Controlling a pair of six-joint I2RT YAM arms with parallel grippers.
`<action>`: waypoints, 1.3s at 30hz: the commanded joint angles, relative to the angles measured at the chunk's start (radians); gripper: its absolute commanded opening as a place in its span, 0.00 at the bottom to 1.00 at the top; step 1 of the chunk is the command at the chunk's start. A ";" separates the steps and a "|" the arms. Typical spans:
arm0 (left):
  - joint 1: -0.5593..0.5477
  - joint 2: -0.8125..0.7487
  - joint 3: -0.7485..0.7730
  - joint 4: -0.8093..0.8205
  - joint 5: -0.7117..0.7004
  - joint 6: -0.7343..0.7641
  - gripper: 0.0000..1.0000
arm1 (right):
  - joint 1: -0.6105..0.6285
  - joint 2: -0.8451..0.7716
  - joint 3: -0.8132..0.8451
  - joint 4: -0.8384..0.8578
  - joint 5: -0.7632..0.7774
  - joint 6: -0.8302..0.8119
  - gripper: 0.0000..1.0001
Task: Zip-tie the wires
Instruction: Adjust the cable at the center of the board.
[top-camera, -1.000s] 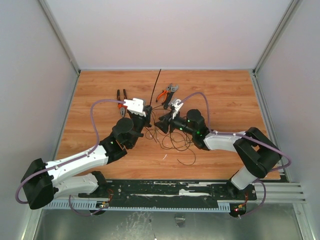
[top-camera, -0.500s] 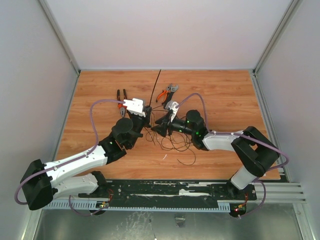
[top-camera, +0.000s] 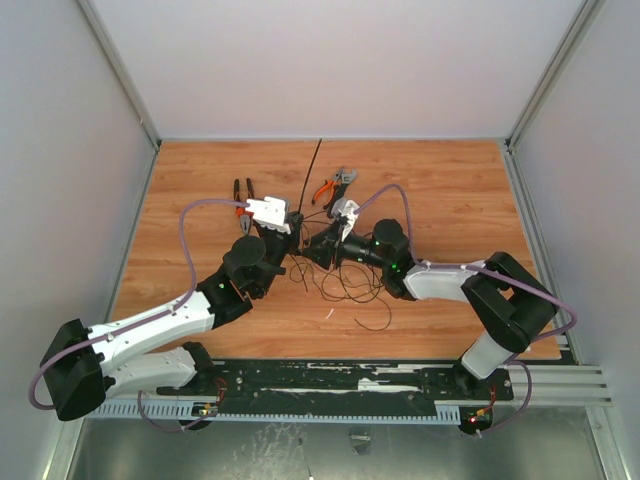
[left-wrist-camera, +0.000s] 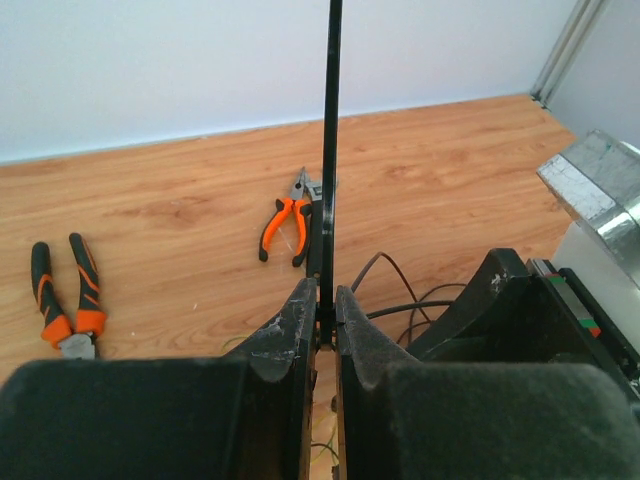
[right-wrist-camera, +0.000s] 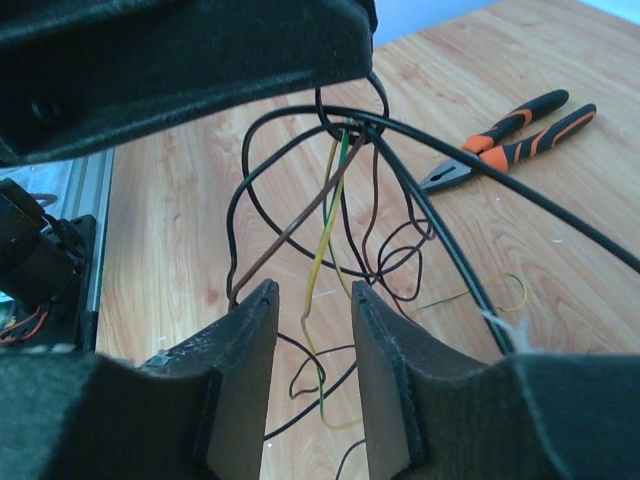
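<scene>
Within the last second the right tool (right-wrist-camera: 312, 310) has slid leftward to sit just beside the left tool (left-wrist-camera: 320, 310). Its fingers are part-spread and hold nothing, and the wires (right-wrist-camera: 345, 135) hang just ahead of its tips. The left tool pinches the zip tie (left-wrist-camera: 330, 150), which stands upright above it (pliers (left-wrist-camera: 285, 222) lie beyond). Gathering the wires against the tie looks to be next.

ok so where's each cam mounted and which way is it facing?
Top external: above and behind the bases, looking down on the table; both arms show, left pincer and right pincer close together.
Left wrist: looks along its own fingers, shut on the zip tie, toward the back wall.
Right wrist: looks through its own open fingers at the wires, facing the left arm.
Shared: both wrist views catch the black-and-orange pliers.
</scene>
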 joint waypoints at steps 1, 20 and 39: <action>0.002 -0.012 0.000 0.030 0.001 -0.012 0.00 | 0.011 -0.007 0.021 0.051 -0.003 0.020 0.32; 0.002 -0.039 -0.012 0.030 -0.025 0.018 0.00 | 0.008 -0.271 -0.088 -0.388 0.202 -0.078 0.00; 0.002 -0.040 -0.022 0.036 -0.031 0.023 0.00 | -0.045 -0.589 -0.100 -0.799 0.388 -0.111 0.00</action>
